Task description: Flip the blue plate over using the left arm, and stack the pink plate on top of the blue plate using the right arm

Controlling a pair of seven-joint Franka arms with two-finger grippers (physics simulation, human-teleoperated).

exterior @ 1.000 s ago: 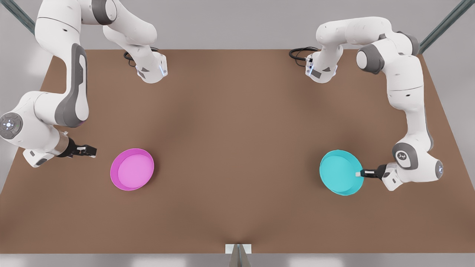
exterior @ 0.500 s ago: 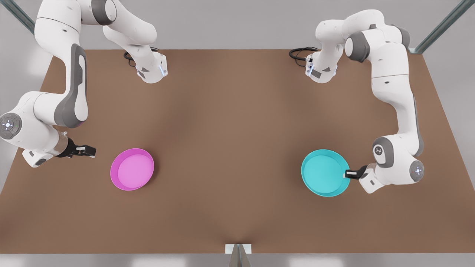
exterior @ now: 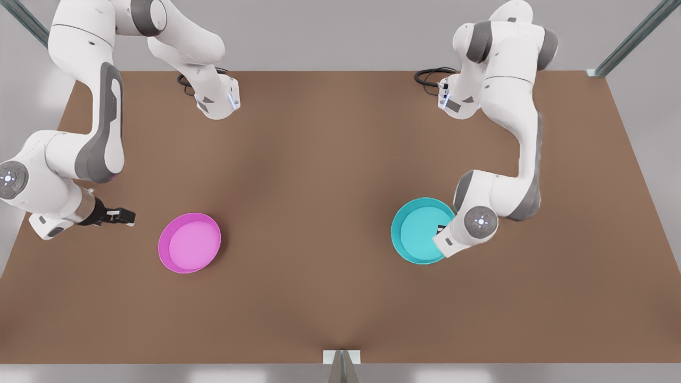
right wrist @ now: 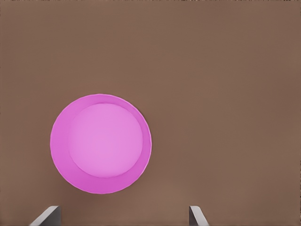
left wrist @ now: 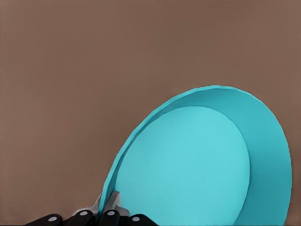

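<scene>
Blue plate (exterior: 417, 231) is held right of centre in the front view above a brown counter (exterior: 319, 186), grey walls behind, hollow side up, nothing in it. Left end effector (left wrist: 109, 209) pinches its rim. Pink plate (exterior: 189, 243) lies flat lower left, hollow up, bare inside. Right end effector (exterior: 127, 216) hovers just beside it at the frame's left, fingers (right wrist: 47, 216) spread.

Soft, even light falls from above across the brown desk (exterior: 330, 175), with a slightly darker band down its middle. Shadows are faint: a thin one hugs the pink plate (exterior: 189, 243). No glare, blur or edge distortion shows.
</scene>
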